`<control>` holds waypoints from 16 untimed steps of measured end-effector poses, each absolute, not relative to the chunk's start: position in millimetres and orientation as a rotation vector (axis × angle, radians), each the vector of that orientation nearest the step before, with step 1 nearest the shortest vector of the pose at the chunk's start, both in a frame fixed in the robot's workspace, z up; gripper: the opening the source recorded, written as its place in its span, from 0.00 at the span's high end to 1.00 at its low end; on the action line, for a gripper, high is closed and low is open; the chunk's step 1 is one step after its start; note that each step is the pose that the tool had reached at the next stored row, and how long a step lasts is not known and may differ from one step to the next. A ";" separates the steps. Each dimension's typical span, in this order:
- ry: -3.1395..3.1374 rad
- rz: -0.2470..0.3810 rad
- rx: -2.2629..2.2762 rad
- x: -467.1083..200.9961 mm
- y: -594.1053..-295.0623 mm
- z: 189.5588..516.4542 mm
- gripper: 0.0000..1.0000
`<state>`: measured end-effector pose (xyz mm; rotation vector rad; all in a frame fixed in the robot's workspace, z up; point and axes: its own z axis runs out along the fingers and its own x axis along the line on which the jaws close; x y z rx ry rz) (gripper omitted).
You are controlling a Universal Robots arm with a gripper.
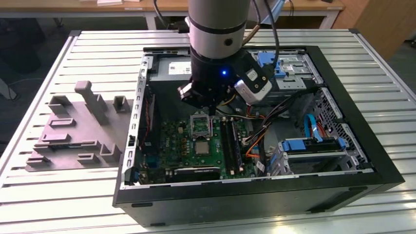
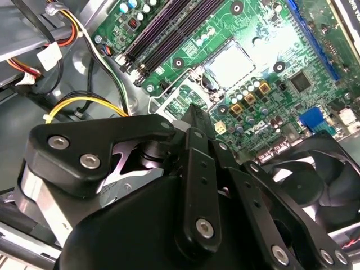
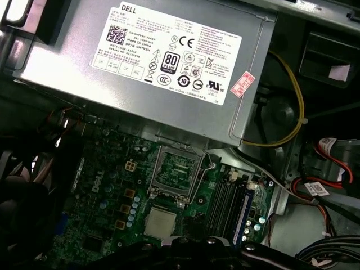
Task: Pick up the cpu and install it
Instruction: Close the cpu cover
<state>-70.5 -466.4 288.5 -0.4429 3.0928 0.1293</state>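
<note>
The cpu [image 1: 202, 147] is a small pale square chip lying flat on the green motherboard [image 1: 172, 146] inside the open computer case [image 1: 260, 192]. It shows as a silvery square in both wrist views [image 2: 233, 64] [image 3: 159, 221]. Beside it sits the rectangular metal-framed socket [image 1: 200, 125] [image 3: 177, 171] with a dark centre. My gripper [image 1: 203, 111] hangs over that frame, a short way from the cpu and apart from it. In the second wrist view the gripper [image 2: 194, 115] points at the frame's edge [image 2: 183, 101].
A grey power supply [image 3: 169, 50] stands close behind the socket. Memory slots [image 1: 229, 141], loose yellow and red cables [image 2: 84, 104] and a black fan [image 2: 315, 174] crowd the board. Blue drive brackets [image 1: 305, 145] lie on the exterior view's right, and grey fixture blocks [image 1: 71, 136] on the slatted table at its left.
</note>
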 end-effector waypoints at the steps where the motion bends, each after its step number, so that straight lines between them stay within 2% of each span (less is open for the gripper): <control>1: 3.090 0.130 -0.464 -70.4 -466.4 288.2 0.89; 16: 3.065 0.130 -0.631 -59.8 -466.4 275.2 0.89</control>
